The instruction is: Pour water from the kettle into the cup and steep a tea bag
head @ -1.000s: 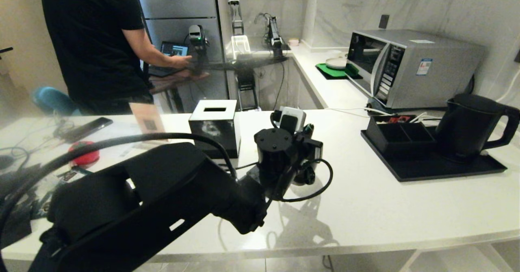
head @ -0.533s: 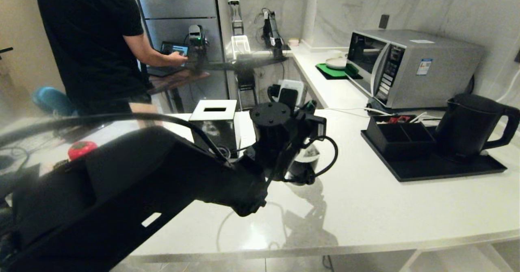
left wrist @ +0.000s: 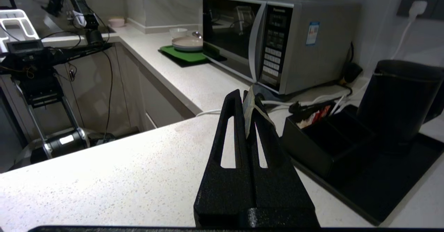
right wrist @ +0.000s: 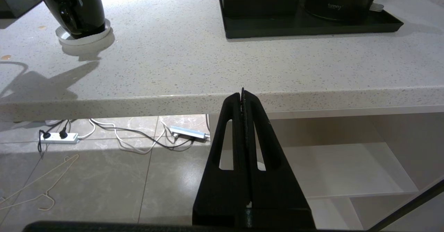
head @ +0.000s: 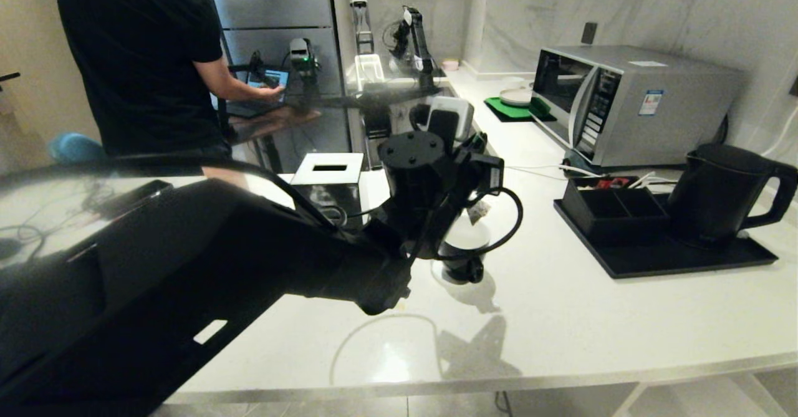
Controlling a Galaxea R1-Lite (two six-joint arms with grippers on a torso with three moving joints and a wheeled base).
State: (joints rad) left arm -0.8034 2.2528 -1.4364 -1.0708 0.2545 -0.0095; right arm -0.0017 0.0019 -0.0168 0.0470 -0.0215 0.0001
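Observation:
My left gripper [left wrist: 244, 96] is shut on the tea bag [left wrist: 248, 111], a pale paper piece pinched between the fingertips with its string trailing to one side. In the head view the tea bag [head: 479, 212] hangs just above the cup [head: 464, 245], a small glossy black mug with a white inside on a round coaster. The cup [right wrist: 71, 10] also shows in the right wrist view. The tall matte-black kettle [head: 717, 192] stands on a black tray [head: 673, 258] at the right. My right gripper [right wrist: 242, 95] is parked, shut and empty, below the counter's front edge.
A black divided box [head: 611, 211] with sachets sits on the tray beside the kettle. A microwave [head: 629, 102] stands behind it. A black tissue box [head: 327, 186] is left of the cup. A person [head: 143, 62] stands at the back left.
My left arm has risen with the tea bag, uncovering the cup beneath it. The right arm has stayed still.

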